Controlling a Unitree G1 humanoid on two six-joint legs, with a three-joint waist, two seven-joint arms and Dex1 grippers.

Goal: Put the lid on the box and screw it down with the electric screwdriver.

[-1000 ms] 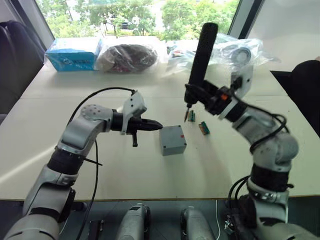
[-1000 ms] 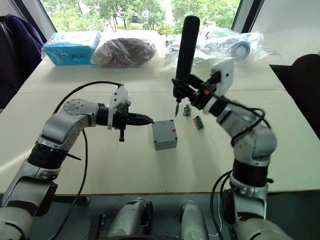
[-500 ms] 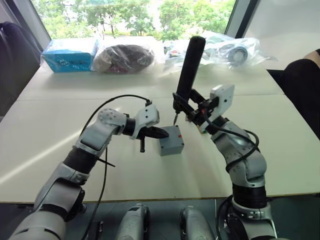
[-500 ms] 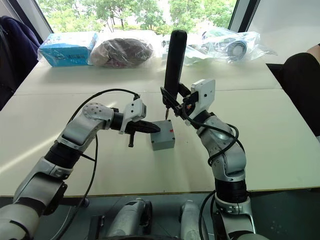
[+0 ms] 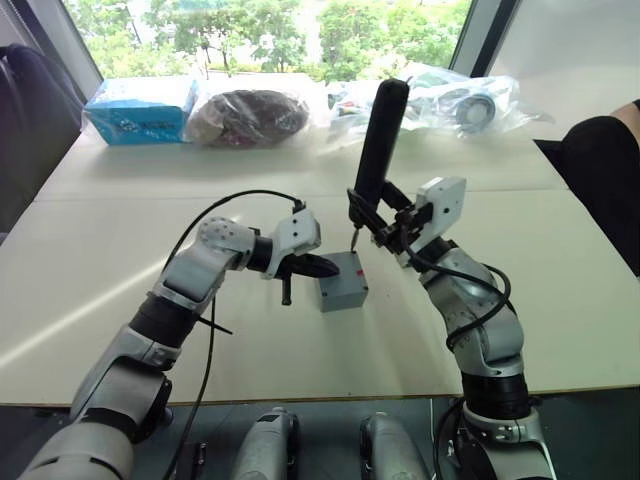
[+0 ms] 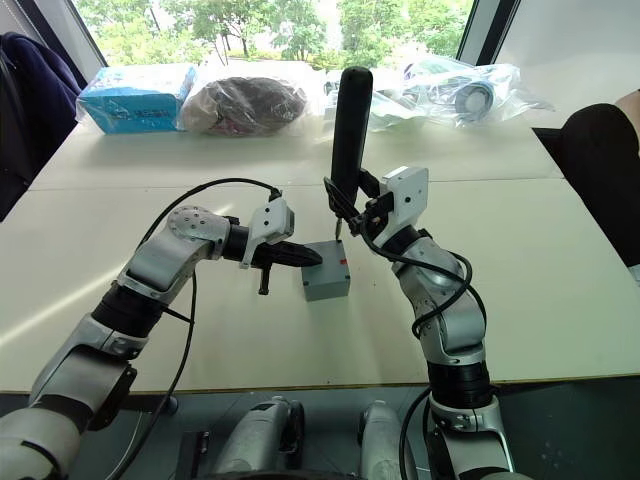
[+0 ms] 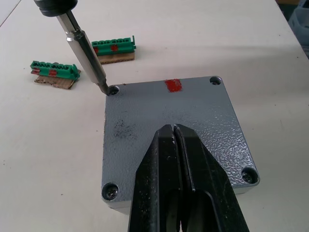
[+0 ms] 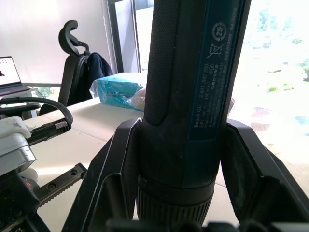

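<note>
Left wrist view showed the lid already seated flush on the box, a red mark near one edge and a screw recess at each of its four corners. The box sat on the tabletop between the two arms. The metal bit of the electric screwdriver slanted down to the rim of the recess of one far corner, its tip just beside the screw there, so the step in hand was judged to be driving that corner screw. Whether that screw was already seated could not be told; the two near corners each held a screw that looked to be in place.

The right hand was clenched around the screwdriver's black barrel, holding it near upright with the bit end down. The left hand had its two black fingers closed together, grasping nothing, with the tips pressing on the middle of the lid, apparently to steady the box.

Two green terminal blocks lay on the tabletop just beyond the box, apart from it.

The next move would call for setting the bit squarely in the screw head with downward pressure while the left hand held the box against turning, then shifting to another corner.
</note>
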